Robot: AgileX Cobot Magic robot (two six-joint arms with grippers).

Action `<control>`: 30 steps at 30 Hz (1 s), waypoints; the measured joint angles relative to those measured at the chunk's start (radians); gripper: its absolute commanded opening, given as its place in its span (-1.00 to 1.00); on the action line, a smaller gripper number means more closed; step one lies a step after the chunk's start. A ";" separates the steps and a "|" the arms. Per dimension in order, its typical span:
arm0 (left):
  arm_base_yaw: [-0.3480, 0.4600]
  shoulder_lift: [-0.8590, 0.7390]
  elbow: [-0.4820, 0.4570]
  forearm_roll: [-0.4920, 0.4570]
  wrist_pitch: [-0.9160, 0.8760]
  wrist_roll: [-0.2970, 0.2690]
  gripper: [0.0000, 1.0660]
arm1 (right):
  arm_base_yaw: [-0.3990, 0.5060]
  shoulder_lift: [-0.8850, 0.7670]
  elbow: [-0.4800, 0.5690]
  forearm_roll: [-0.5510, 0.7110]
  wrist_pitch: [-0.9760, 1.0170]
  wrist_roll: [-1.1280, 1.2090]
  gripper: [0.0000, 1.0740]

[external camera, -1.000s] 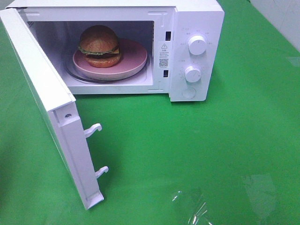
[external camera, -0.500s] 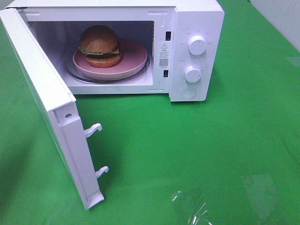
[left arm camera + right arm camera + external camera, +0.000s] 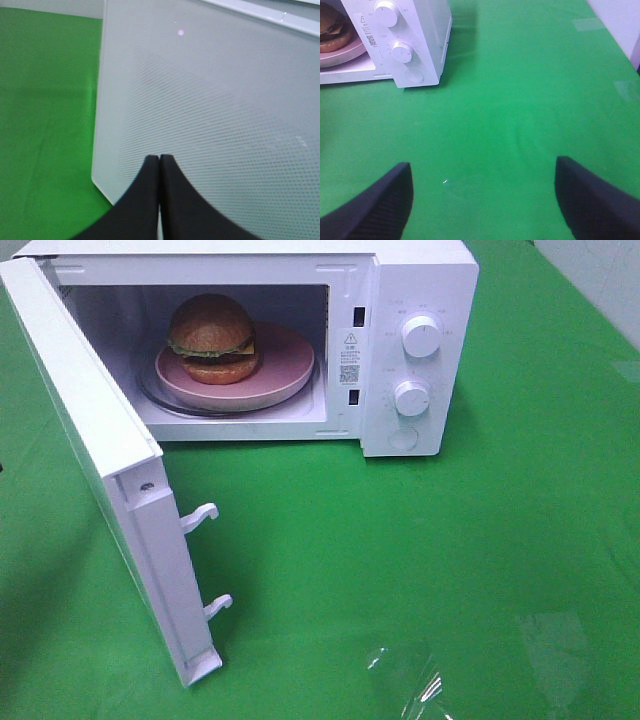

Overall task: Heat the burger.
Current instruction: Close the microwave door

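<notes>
No visible motion since a second ago: door, plate and burger sit as before.

Writing: a sticker [image 3: 349, 340] with a warning triangle and a QR label [image 3: 348, 371] sit on the microwave [image 3: 420, 280] front frame, between cavity and control panel. The print is too small to read. The marks around the upper knob [image 3: 421, 336] and lower knob [image 3: 412, 397] are also unreadable. No brand name legible.

The burger [image 3: 211, 338] is inside the microwave cavity, on the pink plate [image 3: 285, 365], toward the door-hinge side of the plate. The microwave door [image 3: 100, 440] is swung wide open.

Left hand [image 3: 159, 157]: fingers pressed together, nothing between them. It is on the outer side of the microwave door, tips right at the dotted window panel; cannot tell if they touch. The door stands between this hand and the burger.

Right hand [image 3: 483, 162]: fingers spread wide, nothing held. It is over the green table [image 3: 450, 560], in front of the microwave on the control-panel side and well apart from it. The burger shows only at the edge of the right wrist view, far from this hand.
</notes>
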 measured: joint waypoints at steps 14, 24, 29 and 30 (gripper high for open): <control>-0.219 0.114 -0.026 -0.170 -0.045 0.067 -1.00 | 0.000 0.000 0.000 0.000 0.000 0.001 0.40; -0.325 0.196 -0.044 -0.257 -0.092 0.089 -1.00 | 0.000 0.000 0.000 0.000 0.000 0.001 0.40; -0.418 0.239 -0.108 -0.322 -0.093 0.092 -1.00 | 0.000 0.000 0.000 0.000 0.000 0.001 0.40; -0.432 0.246 -0.117 -0.337 -0.093 0.092 -1.00 | 0.000 0.000 0.000 0.000 0.000 0.001 0.40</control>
